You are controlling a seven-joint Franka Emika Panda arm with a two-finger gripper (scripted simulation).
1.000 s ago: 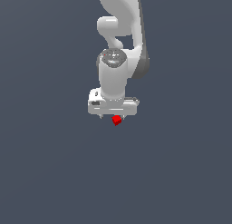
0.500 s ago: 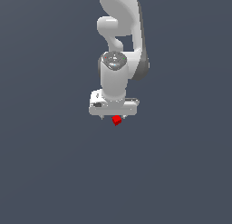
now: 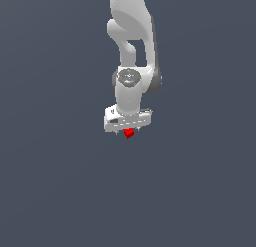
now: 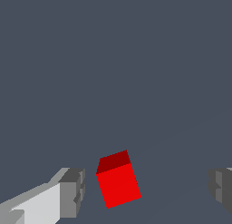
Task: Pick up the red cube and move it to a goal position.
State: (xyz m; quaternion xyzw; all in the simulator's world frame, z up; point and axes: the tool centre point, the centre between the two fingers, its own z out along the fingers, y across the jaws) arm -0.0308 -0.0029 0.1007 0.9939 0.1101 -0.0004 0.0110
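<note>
From where I stand, the white arm (image 3: 131, 41) comes down out of the top of the exterior view and ends in its hand (image 3: 127, 131), pointed straight down over a plain grey counter (image 3: 55, 181). Nothing else sits on that surface that I can make out.

Going left to right across the wrist view: first the pale finger with its grey pad (image 4: 72, 191), then a clear gap, then the red cube (image 4: 118, 182), then a much wider gap, and at the far edge the other grey pad (image 4: 221, 187). The hand is spread wide, and neither pad touches the cube. It holds nothing.

The cube sits between the fingers but off-centre, nearer the first pad, and it is turned a little, so its faces do not lie square to the pads. In the exterior view it peeks out just beneath the hand (image 3: 129, 133), only its top edge covered by it.

My reading is that the hand is set astride the cube like this so the fingers can close on it from both sides. The grasp is not yet made, and no goal marker shows in either view. Given the skew, I'd guess the cube may twist or slide as the nearer pad meets it first.
</note>
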